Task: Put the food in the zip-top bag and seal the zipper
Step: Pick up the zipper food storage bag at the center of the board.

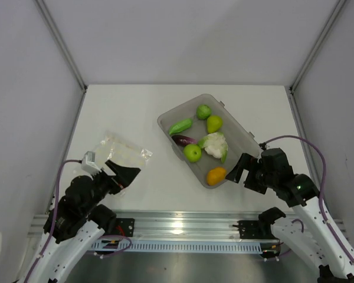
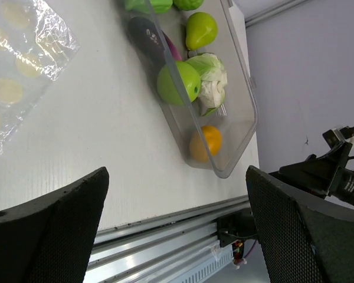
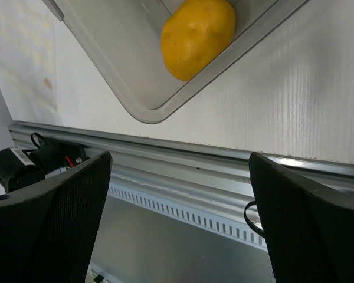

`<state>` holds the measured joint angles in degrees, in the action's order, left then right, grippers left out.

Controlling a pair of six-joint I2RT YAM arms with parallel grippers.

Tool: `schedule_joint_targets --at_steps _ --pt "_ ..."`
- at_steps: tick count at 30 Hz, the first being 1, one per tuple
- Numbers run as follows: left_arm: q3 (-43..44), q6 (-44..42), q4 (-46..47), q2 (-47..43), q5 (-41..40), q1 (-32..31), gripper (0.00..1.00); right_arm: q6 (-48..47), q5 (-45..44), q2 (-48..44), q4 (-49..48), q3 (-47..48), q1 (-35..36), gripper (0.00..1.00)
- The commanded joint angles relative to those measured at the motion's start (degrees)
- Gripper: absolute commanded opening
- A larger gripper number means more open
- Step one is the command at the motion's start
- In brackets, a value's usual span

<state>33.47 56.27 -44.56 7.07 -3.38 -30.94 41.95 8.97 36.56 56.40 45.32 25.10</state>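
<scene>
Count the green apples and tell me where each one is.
1. The apple lies mid-bin, next to the cauliflower. None looks hidden.

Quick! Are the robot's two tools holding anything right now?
Left tool: open, holding nothing.
Right tool: open, holding nothing.

A rigid grey translucent bin point(image 1: 241, 134) sits right of centre on the white tabletop point(image 1: 135, 106). It is turned at a diagonal, with one rounded corner close to the near edge. An aluminium rail point(image 1: 183, 224) runs along that edge, and a slotted strip point(image 1: 183, 244) lies just below it. Plain white wall panels point(image 1: 183, 35) enclose the space, joined by slanting metal frame bars point(image 1: 62, 44).
</scene>
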Motion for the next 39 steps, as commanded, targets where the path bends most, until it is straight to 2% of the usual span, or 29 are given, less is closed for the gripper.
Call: schedule_joint_targets --at_steps 1,5,8,13,16,19,22,24,27,30,31,32,35,39 --pt "2.0 -1.8 -1.2 0.6 -0.4 0.4 0.99 -0.7 -1.8 1.3 -2.3 1.1 2.1 0.99" --pt "4.0 -6.5 0.3 5.1 2.9 0.4 0.99 -0.4 -0.7 3.3 -3.8 0.3 3.9 0.99" --pt "8.0 -6.6 -3.4 11.6 0.4 0.4 0.99 -0.9 -0.7 5.5 -6.6 -0.2 7.1 0.99" --pt "17.3 -8.5 -9.4 26.7 -3.1 0.9 1.00 -0.6 -12.9 15.7 -3.1 5.9 17.7 0.99" --pt "19.7 -9.4 -11.9 33.4 -7.1 1.8 0.99 0.3 -15.1 19.7 -5.5 8.1 21.6 0.99" --pt "18.7 -7.7 -11.2 35.4 -7.2 4.3 0.99 0.8 -14.5 23.2 -8.8 8.5 23.8 0.99" --pt "16.3 -8.7 -6.4 36.2 -6.5 6.7 0.99 2.2 -15.0 24.5 -11.1 8.5 26.0 0.99" --pt "17.0 -7.9 -5.5 39.3 -6.1 10.2 0.99 2.9 -15.4 24.7 -13.0 8.5 27.2 0.99" --pt "18.3 -5.0 -4.6 44.6 -5.8 12.2 0.99 3.6 -15.0 24.4 -14.4 8.8 27.9 0.99" --pt "21.4 -1.2 -8.8 51.3 -9.9 13.0 1.00 3.7 -14.9 24.0 -14.0 9.6 28.2 0.99" --pt "23.8 4.1 -14.5 52.9 -13.4 13.7 1.00 3.7 -14.9 23.8 -13.6 9.9 28.2 1.00" --pt "24.1 6.5 -16.7 55.6 -13.6 14.5 1.00 3.5 -15.1 23.7 -12.8 10.3 28.2 0.99" --pt "20.8 7.2 -15.7 57.6 -6.0 19.9 0.99 2.1 -15.8 22.2 -11.4 10.4 28.2 0.99" --pt "15.8 6.7 -14.1 57.9 -4.2 25.7 0.99 1.8 -16.2 20.4 -10.7 10.4 28.1 0.99"
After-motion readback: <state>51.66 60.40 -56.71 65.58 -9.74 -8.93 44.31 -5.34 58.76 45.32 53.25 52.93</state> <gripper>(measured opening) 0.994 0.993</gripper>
